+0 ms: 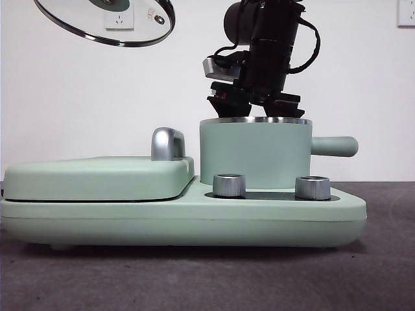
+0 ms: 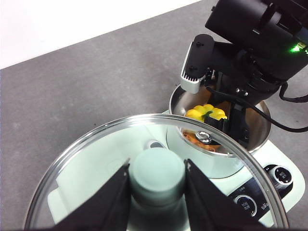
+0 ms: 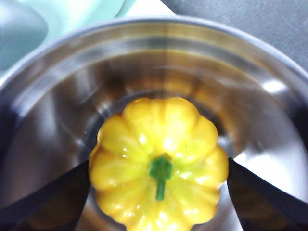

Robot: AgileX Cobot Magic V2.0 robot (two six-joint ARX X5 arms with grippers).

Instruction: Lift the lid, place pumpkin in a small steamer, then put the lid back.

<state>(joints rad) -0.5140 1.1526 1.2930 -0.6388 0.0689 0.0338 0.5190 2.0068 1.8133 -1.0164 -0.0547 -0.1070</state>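
One pumpkin (image 3: 159, 163) inside small steamer (image 1: 255, 154), centre-right of front frame, right gripper (image 3: 159, 192) jaws closed on its flanks. Left gripper (image 2: 157, 190) clamps knob of lid (image 1: 107, 19), upper left. Risk: early release tips pumpkin; lid could strike right arm.

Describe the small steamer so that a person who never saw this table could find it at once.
Find the wide mint-green base appliance with two silver knobs. On its knob end stands the small steamer, a mint-green cylindrical pot with a steel rim. Unlike the flat grill cover beside it, it is tall and round, has a stubby side handle, and holds the yellow pumpkin.
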